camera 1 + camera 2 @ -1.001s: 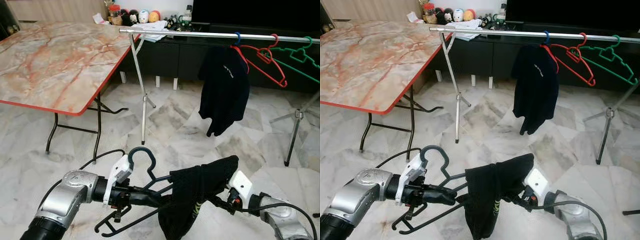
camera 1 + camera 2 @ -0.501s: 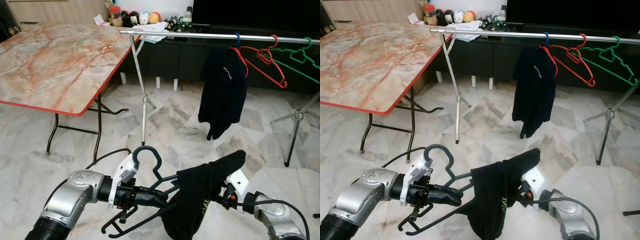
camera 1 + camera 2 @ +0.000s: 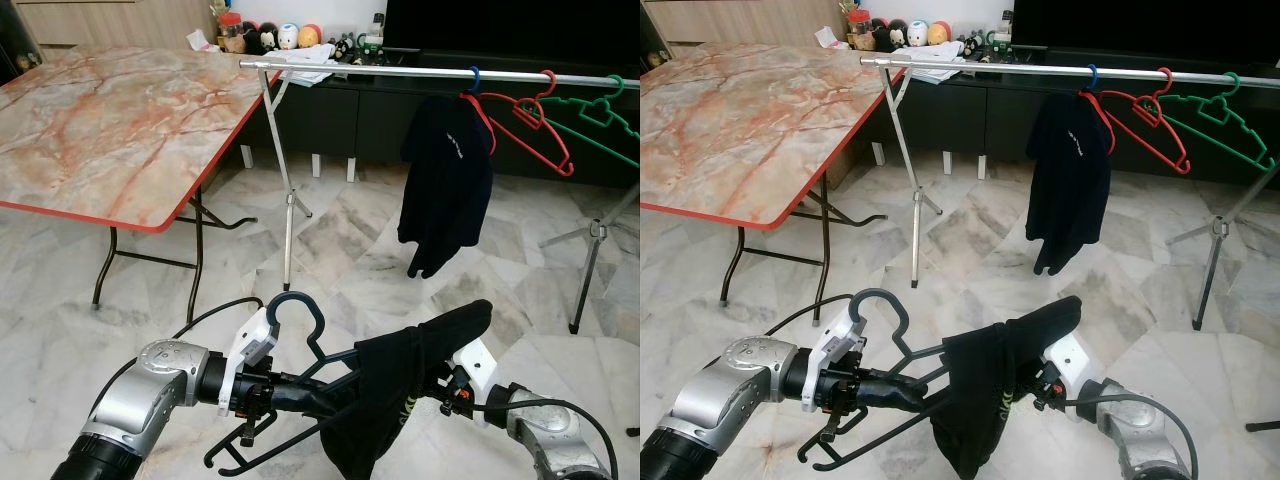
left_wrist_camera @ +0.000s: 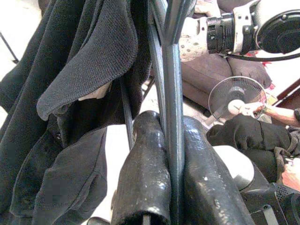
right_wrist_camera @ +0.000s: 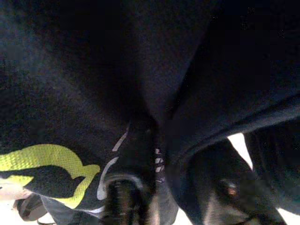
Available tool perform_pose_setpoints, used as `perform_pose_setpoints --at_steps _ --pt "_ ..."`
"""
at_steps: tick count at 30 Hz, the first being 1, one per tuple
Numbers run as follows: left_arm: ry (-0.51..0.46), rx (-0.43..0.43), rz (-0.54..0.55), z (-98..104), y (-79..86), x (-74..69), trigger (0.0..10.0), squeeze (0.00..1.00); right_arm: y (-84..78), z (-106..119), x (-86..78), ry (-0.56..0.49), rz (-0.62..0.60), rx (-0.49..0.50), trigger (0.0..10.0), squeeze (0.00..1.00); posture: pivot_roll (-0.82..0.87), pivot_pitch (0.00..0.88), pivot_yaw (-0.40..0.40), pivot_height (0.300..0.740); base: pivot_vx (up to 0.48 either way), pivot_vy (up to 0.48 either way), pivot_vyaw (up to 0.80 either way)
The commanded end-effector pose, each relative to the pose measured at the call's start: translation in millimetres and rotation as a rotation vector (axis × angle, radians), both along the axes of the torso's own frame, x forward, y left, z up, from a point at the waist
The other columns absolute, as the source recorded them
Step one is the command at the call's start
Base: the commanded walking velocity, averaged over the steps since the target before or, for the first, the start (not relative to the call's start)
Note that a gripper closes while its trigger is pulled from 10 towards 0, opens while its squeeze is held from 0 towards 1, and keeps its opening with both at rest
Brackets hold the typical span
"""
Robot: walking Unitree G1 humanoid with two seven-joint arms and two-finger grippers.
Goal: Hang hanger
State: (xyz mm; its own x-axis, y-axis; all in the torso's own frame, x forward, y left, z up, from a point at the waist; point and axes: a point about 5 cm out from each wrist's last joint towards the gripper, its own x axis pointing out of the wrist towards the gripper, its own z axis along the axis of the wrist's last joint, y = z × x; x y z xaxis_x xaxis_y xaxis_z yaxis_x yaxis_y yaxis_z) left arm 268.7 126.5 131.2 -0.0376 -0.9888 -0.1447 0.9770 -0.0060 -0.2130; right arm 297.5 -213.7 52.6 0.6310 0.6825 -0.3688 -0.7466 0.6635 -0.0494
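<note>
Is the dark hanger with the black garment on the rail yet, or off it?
Off: the left gripper grips the dark hanger low, the rail well above it.

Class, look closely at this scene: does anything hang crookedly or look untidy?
Yes. The black garment is bunched over one end of the dark hanger between the left gripper and right gripper, not spread. On the rail, a dark shirt sags unevenly, and the red hanger and green hanger tilt.

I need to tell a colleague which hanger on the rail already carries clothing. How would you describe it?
Find the long silver rail across the room in front of the dark cabinet. Three hangers hang near its right end: the blue hanger, leftmost of them, holds a black garment, while the red hanger and green hanger beside it are bare.
</note>
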Motion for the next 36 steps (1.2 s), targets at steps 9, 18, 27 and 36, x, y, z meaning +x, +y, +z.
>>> perform_pose_setpoints --at_steps 9,18,27,36 --pt "-0.047 -0.038 -0.044 13 -5.7 -1.7 0.0 0.00 3.1 1 2.4 -0.012 -0.009 0.027 0.0 0.00 0.02 0.130 0.048 0.740 0.000 0.000 0.00" --pt "-0.045 -0.036 -0.046 13 -5.7 -2.0 0.0 0.00 2.3 3 3.6 -0.019 -0.033 0.055 0.0 0.00 0.02 0.133 0.048 0.740 0.000 0.000 0.00" --pt "-0.037 0.101 -0.016 -9 2.5 -2.2 0.0 0.00 -9.5 12 10.7 -0.076 -0.143 0.047 0.0 0.00 0.02 0.136 0.047 0.740 0.000 0.000 0.00" --pt "-0.055 0.331 0.106 -42 25.8 3.3 0.0 0.00 -23.0 15 7.0 -0.069 -0.132 0.003 0.0 0.00 0.01 0.137 0.046 0.740 0.000 0.000 0.00"
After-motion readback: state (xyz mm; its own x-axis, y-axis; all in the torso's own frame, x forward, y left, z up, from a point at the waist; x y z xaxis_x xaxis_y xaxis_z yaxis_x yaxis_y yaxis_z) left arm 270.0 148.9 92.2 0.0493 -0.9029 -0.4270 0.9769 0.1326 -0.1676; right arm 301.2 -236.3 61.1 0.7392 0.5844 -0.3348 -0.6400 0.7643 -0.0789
